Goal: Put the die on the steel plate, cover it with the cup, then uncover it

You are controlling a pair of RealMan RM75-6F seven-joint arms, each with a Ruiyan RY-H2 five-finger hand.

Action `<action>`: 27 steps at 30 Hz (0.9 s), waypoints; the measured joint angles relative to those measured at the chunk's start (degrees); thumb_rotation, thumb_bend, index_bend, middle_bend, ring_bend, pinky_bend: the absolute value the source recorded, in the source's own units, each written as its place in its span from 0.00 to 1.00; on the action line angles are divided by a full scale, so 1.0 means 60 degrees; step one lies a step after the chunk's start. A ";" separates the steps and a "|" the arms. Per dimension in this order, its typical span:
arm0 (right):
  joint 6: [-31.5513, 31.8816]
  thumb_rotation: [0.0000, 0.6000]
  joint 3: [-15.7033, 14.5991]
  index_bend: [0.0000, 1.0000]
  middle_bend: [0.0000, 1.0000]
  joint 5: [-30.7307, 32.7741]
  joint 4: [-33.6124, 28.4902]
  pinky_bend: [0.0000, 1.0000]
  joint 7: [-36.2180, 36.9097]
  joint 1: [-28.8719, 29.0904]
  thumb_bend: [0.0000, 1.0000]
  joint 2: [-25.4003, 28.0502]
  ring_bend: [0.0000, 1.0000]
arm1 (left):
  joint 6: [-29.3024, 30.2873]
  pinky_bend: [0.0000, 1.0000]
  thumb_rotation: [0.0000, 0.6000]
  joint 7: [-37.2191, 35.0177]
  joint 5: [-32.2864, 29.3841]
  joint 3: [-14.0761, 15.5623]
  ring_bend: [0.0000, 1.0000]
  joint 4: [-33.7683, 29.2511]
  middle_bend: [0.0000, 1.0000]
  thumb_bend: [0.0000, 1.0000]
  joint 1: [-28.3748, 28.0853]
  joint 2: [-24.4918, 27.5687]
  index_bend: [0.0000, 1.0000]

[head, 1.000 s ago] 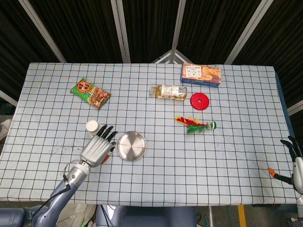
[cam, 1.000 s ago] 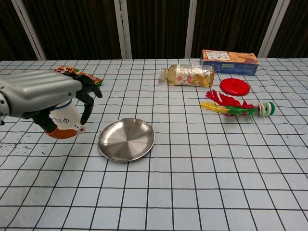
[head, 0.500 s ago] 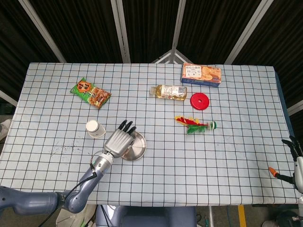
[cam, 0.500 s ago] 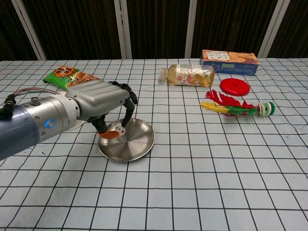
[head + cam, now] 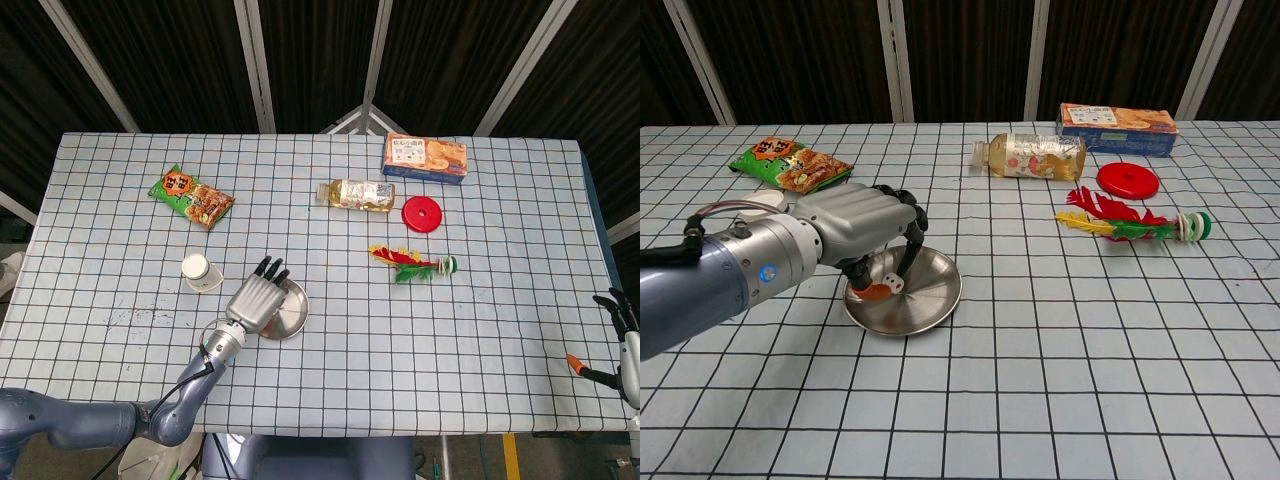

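One die (image 5: 887, 283) is pinched in the left hand's (image 5: 862, 228) fingers (image 5: 908, 238), low over the steel plate (image 5: 925, 296). It looks small, hard and light, so bouncing on release is likely. Paper cup (image 5: 202, 272) should be gripped gently around the wall. Right hand (image 5: 622, 318): can't be told.

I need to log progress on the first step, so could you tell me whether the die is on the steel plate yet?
Over the steel plate, but release cannot be confirmed: the left hand holds the die at the plate's surface.
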 measured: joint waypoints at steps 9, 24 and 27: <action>-0.0003 1.00 0.0005 0.21 0.12 0.0041 0.0015 0.06 0.0018 -0.0017 0.10 0.0005 0.14 | 0.0052 0.00 1.00 -0.0109 -0.0107 0.0044 0.00 0.0121 0.00 0.00 -0.0081 -0.0120 0.00; 0.0079 1.00 -0.0023 0.21 0.12 -0.0077 -0.0087 0.06 0.0084 -0.0056 0.10 0.0066 0.14 | 0.1382 0.05 1.00 -0.2099 0.1815 -0.0090 0.00 -0.2280 0.02 0.03 0.0804 0.2023 0.10; 0.0177 1.00 -0.0039 0.21 0.12 -0.0158 -0.0196 0.06 0.0064 -0.0093 0.10 0.0106 0.14 | 0.1840 0.07 1.00 -0.2199 0.2044 0.0059 0.00 -0.3099 0.01 0.03 0.1262 0.3216 0.10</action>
